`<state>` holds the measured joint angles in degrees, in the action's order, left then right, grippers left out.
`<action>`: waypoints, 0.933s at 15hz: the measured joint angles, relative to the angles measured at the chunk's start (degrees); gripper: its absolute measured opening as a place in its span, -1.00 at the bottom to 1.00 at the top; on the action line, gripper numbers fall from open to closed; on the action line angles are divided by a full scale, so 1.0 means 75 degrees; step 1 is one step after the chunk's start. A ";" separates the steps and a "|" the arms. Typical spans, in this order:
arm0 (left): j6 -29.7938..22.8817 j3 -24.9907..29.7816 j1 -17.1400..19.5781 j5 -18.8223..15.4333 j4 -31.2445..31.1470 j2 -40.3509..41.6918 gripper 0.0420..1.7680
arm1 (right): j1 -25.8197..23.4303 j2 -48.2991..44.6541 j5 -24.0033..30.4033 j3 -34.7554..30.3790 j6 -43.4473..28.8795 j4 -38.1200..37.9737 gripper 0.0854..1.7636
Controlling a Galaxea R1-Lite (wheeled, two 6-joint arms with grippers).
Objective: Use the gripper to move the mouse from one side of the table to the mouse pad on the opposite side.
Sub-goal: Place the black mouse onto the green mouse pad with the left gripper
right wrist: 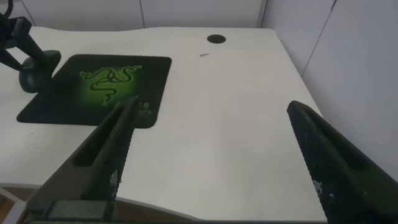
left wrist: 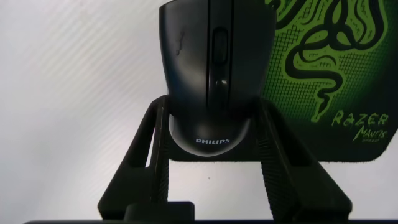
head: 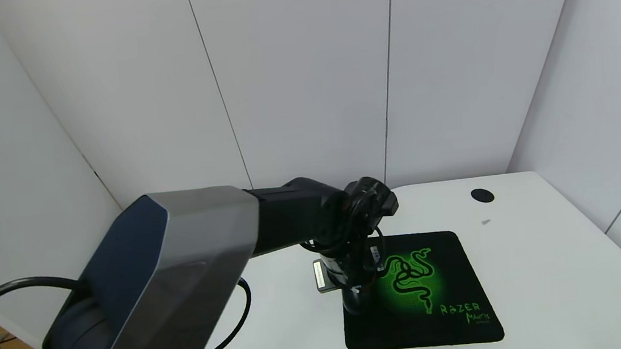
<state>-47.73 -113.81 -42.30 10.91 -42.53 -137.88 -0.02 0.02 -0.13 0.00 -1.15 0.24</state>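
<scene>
My left gripper hangs over the left edge of the mouse pad, which is black with a green snake logo. In the left wrist view the gripper is shut on the black Philips mouse, one finger against each side of its rear. The mouse lies across the pad's left border, partly over the white table. I cannot tell whether it touches the pad. The right wrist view shows the left gripper and mouse far off at the pad's edge. My right gripper is open and empty above the table's near right part.
A round black cable hole sits behind the pad, near the back wall; it also shows in the right wrist view. A tiny grey speck lies near it. White walls close the table's back and right sides.
</scene>
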 joint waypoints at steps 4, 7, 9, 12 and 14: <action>-0.0088 0.0000 -0.0195 0.0088 0.0193 -0.0367 -0.04 | 0.0000 0.0000 0.0000 0.0000 0.0003 0.0000 0.94; -0.0099 0.0000 -0.0254 0.0088 0.0288 -0.0519 -0.04 | 0.0000 0.0000 0.0003 0.0000 0.0000 0.0000 0.94; -0.0096 0.0000 -0.0268 0.0099 0.0348 -0.0558 -0.04 | 0.0000 0.0000 0.0005 0.0000 0.0000 0.0000 0.94; -0.0081 0.0000 -0.0268 0.0102 0.0372 -0.0577 -0.04 | 0.0000 0.0000 0.0000 0.0000 0.0000 0.0000 0.94; -0.0070 0.0000 -0.0268 0.0111 0.0372 -0.0577 -0.04 | 0.0000 0.0000 0.0003 0.0000 0.0000 0.0000 0.94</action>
<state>-48.25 -113.81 -44.31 11.74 -39.74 -142.20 -0.02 0.02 -0.11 0.00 -1.15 0.24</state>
